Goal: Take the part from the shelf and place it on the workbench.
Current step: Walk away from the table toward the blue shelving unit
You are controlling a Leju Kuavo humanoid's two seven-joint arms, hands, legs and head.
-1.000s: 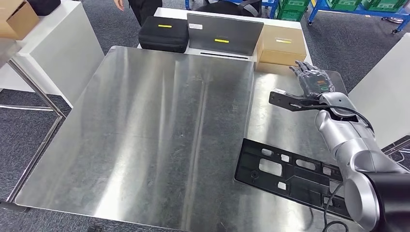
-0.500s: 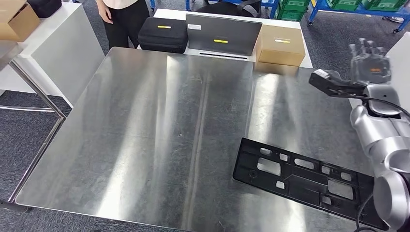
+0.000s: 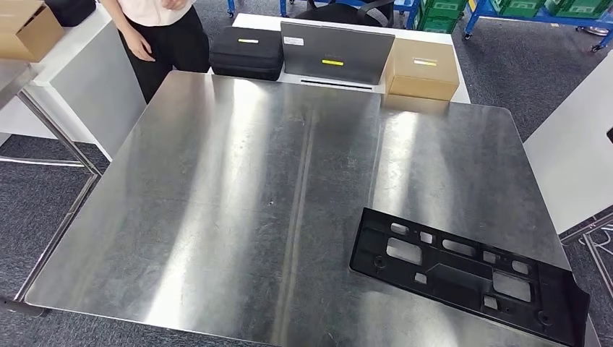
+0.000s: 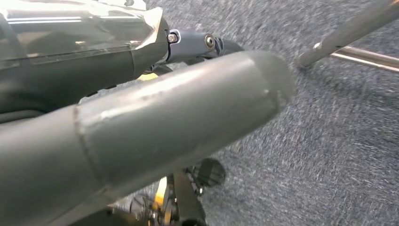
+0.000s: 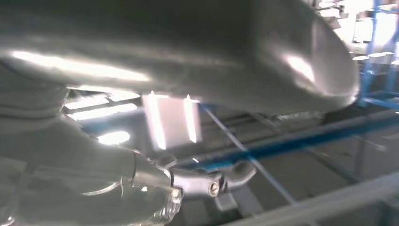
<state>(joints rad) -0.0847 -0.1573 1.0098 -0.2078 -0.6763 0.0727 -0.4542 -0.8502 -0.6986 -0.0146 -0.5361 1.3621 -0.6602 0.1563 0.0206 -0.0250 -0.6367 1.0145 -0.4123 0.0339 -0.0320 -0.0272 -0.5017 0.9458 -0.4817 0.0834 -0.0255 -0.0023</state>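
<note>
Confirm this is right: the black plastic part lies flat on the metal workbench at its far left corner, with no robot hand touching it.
Wrong corner. In the head view the black plastic part lies flat on the metal workbench at its near right corner, not the far left. No robot hand touches it.

Left hand [image 4: 141,127] and right hand [image 5: 179,61] each hold nothing.
</note>
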